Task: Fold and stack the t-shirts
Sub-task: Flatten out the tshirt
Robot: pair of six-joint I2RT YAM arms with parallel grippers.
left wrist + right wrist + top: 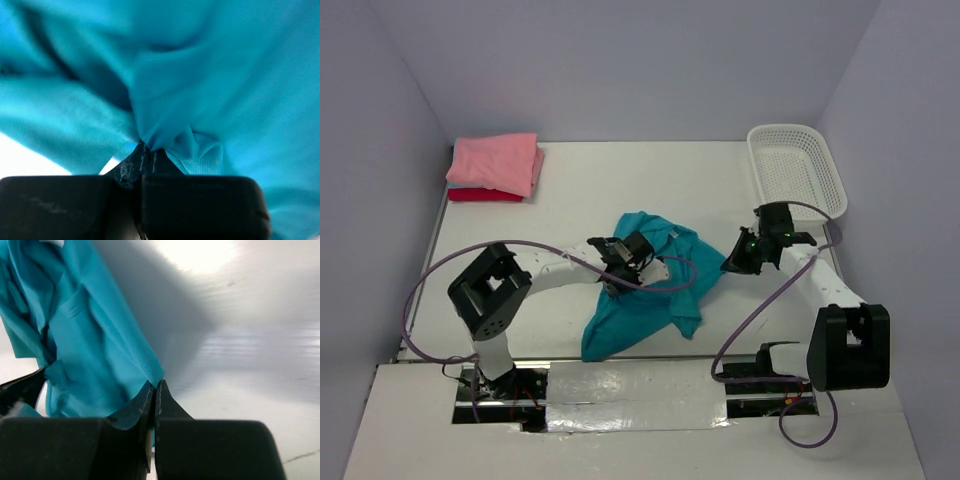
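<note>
Near the middle of the table [620, 170], the left gripper [628, 270] is clenched on a bunched fold of the teal-blue shirt [640, 315]. Its wrist view shows the two black jaws pressed together, with a small pucker of cloth caught at the tips of the left gripper [145, 150] and the teal-blue shirt [225, 75] filling nearly everything beyond them.

To the right, the right gripper [732, 262] is likewise closed, pinching the shirt's right-hand edge. In its own camera the right gripper [154, 387] has its jaws tight together on a thin hem of the teal-blue shirt [90, 340], which hangs away to the left in loose folds over the white tabletop.

Between the two grippers the shirt lies crumpled and unfolded, one part trailing down toward the near edge of the table.

Well apart from it, at the far left corner, a folded pink shirt [495, 160] rests on top of a folded red shirt [485, 195]. At the far right corner stands a white basket [782, 128], just beyond the right arm.
</note>
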